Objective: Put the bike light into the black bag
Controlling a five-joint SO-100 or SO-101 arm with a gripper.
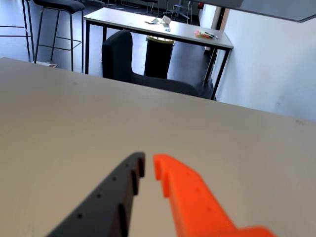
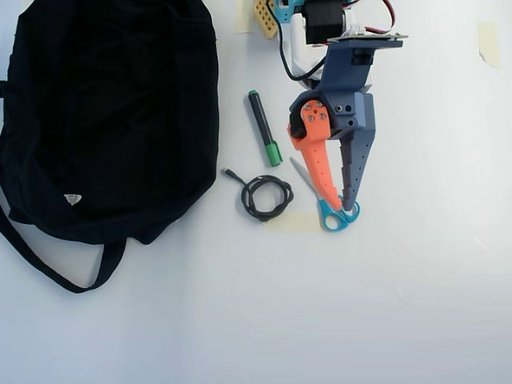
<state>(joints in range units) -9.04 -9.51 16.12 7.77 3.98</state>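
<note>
Pincer (image 2: 342, 206) nearly closed, empty, above scissors (image 2: 334, 214); black bag (image 2: 112, 112) well apart.

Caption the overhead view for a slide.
Nearly closed gripper poised over blue-handled scissors, beside coiled cable, green marker and black bag.

Bench: pale, plain top (image 1: 74, 123), bright white in the overhead view (image 2: 416, 280).
Wall: white, at right in the wrist view (image 1: 276, 59).
Floor: dark (image 1: 15, 44).
Furniture: long light table on black legs (image 1: 123, 22), dark chair (image 1: 118, 57), black stool (image 1: 59, 6).
Light: even, daylight-like.
</note>
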